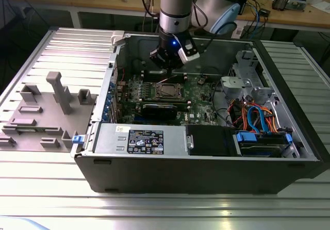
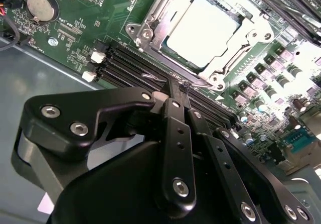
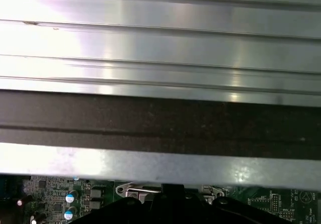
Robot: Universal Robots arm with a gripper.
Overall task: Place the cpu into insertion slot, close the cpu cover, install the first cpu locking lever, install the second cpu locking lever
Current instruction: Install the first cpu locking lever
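The arm reaches down into the open computer case (image 1: 206,158), which lies on its side on the ribbed metal table (image 1: 46,189). Its black pincer (image 1: 166,71) hangs just above the green motherboard (image 1: 198,93), near the far edge of the insertion slot (image 1: 169,91). In the second wrist view the pincer (image 2: 179,89) is clenched, its fingers (image 2: 173,108) pressed together with nothing clearly between them; the tip sits over the long memory slots (image 2: 131,66) beside the socket, close to a thin wire lever (image 2: 155,77), though contact with it is hard to judge. The cpu (image 2: 203,30) lies seated in the slot, its pale metal top framed by the silvery cpu cover (image 2: 253,25), which appears folded down around it.
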